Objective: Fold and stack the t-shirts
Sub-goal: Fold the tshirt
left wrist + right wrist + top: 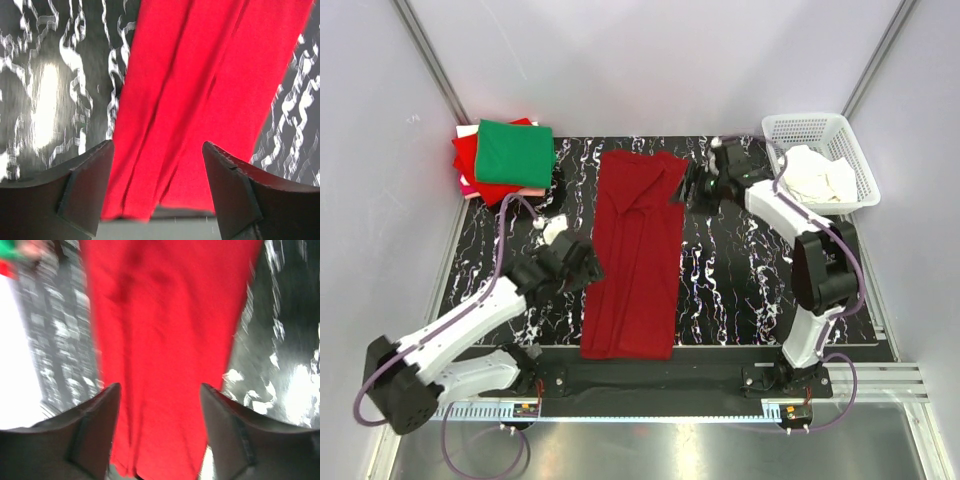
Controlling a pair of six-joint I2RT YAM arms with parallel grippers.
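A dark crimson t-shirt (pixel 635 255) lies folded into a long strip down the middle of the black marbled mat. It fills the left wrist view (pixel 210 85) and the right wrist view (pixel 165 340). My left gripper (pixel 588 262) is open and empty at the strip's left edge, about halfway down. My right gripper (pixel 686 187) is open and empty at the strip's upper right edge. A stack of folded shirts, green (pixel 515 152) on top of bright red (pixel 470 160) and pale pink, sits at the far left corner.
A white lattice basket (pixel 805 128) holding white cloth (pixel 820 175) stands at the far right. White walls enclose the mat (pixel 740 280) on three sides. A metal rail runs along the near edge.
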